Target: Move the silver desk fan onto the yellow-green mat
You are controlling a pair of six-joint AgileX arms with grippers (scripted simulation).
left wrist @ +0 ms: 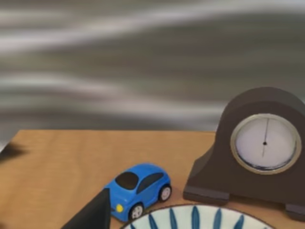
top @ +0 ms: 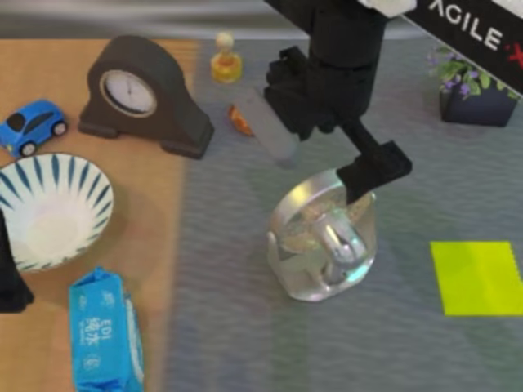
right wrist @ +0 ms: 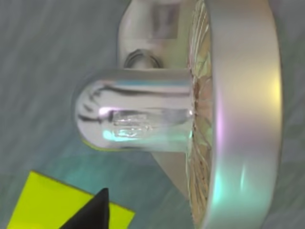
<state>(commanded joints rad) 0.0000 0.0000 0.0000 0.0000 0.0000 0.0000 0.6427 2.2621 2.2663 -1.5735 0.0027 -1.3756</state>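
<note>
Looming closest to the overhead camera, the black right arm is reaching down from the far edge over the middle of the grey-and-wood counter (top: pixel 245 327), and its right tool (top: pixel 359 194) is sitting at the upper rim of the shiny chrome round desk fan (top: pixel 323 241). Whether its fingers are pressing the rim or standing clear is something I cannot tell (the wrist camera is showing only one dark fingertip (right wrist: pixel 95 212) beside the motor housing (right wrist: pixel 136 117)).

Judging by how things lie, the task is sitting at its opening stage: the fan is resting on the grey cloth at the centre, well apart from the flat lime-yellow square mat (top: pixel 478 278), which is lying bare near the right edge. The grasp, the lift, the carry to the right and the set-down all appear to be waiting.

Over on the wooden left side, the dark mantel clock with a white dial (top: pixel 135 94), the blue-striped white bowl (top: pixel 49 208), the blue tissue packet (top: pixel 106 339) and the small blue toy car (top: pixel 33 124) are standing clear of that route. At the left edge the left tool (top: pixel 10 282) is idling, its fingers not readable.
</note>
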